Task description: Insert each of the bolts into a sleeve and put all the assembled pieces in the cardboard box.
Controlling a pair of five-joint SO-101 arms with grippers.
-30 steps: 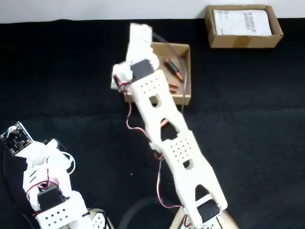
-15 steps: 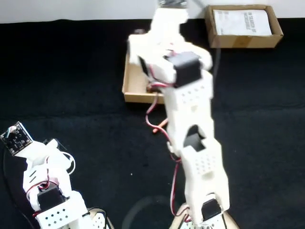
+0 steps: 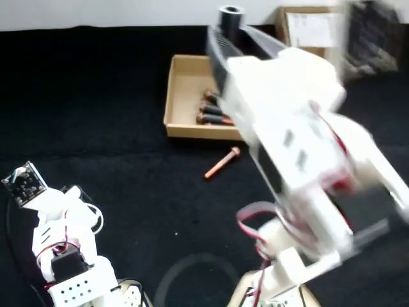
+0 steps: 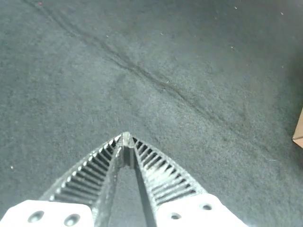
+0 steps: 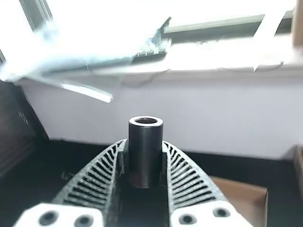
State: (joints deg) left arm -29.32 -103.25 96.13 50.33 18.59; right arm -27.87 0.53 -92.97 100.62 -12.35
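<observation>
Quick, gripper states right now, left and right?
Left gripper: closed, holding nothing.
Right gripper: closed on a black sleeve.

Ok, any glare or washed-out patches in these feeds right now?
Right wrist view: the bright background behind the sleeve is washed out, the sleeve itself reads fine. Left wrist view: even light on the mat, no glare. High view: the nearer cardboard box is evenly lit.

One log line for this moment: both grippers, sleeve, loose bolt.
right gripper: shut on sleeve, raised | left gripper: shut, above mat | bolt: on mat, outside box
</observation>
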